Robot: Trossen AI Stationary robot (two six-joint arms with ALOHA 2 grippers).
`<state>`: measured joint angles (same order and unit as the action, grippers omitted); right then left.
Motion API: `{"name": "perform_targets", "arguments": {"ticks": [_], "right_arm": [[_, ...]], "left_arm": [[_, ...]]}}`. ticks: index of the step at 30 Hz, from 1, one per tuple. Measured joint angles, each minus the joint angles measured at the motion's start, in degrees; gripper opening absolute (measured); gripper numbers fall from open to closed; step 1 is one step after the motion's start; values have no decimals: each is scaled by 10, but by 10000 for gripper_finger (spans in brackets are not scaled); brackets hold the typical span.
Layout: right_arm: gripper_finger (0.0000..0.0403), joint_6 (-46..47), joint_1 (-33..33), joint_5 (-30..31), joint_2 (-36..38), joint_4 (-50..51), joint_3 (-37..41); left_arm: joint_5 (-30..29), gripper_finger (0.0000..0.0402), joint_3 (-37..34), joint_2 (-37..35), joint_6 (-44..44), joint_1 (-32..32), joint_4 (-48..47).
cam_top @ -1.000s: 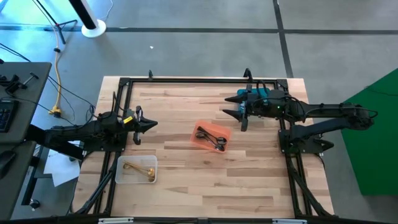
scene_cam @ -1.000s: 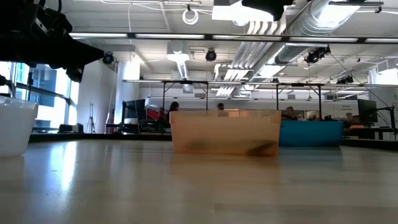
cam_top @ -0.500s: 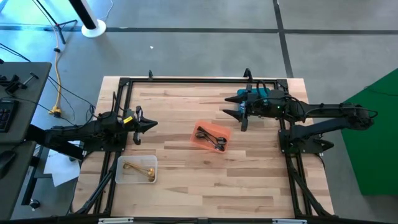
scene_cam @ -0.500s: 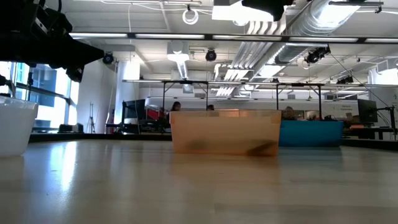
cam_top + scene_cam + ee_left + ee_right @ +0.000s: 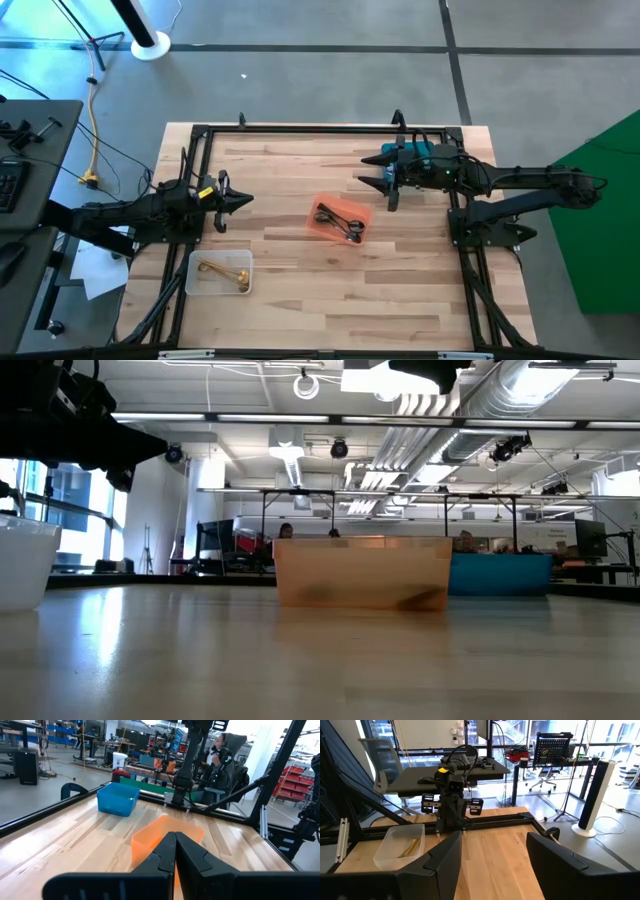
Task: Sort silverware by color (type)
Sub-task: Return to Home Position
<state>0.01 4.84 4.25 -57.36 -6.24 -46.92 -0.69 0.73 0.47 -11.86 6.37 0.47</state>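
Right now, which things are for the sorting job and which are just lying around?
Job: gold spoons in white bin; black silverware in orange bin; blue bin; left gripper; right gripper.
Lying about: yellow cable, papers, white stand base, all off the table.

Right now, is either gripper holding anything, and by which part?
Nothing is held: the left gripper is shut empty, the right gripper open and empty.
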Motion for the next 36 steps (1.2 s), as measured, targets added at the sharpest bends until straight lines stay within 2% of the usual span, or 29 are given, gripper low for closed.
{"name": "perform_targets", "arguments": {"ticks": [15,18,22,29,36], "right_arm": [[208,-5,0,-2,0,0,0],[198,-14,1,-2,0,0,0],[150,-16,1,-2,0,0,0],[19,-16,1,-3,0,0,0],[6,-5,1,-18,0,0,0]], "left_arm": [[0,1,0,0,0,0,0],[0,1,0,0,0,0,0],[0,1,0,0,0,0,0],[0,1,0,0,0,0,0],[0,1,0,0,0,0,0]]}}
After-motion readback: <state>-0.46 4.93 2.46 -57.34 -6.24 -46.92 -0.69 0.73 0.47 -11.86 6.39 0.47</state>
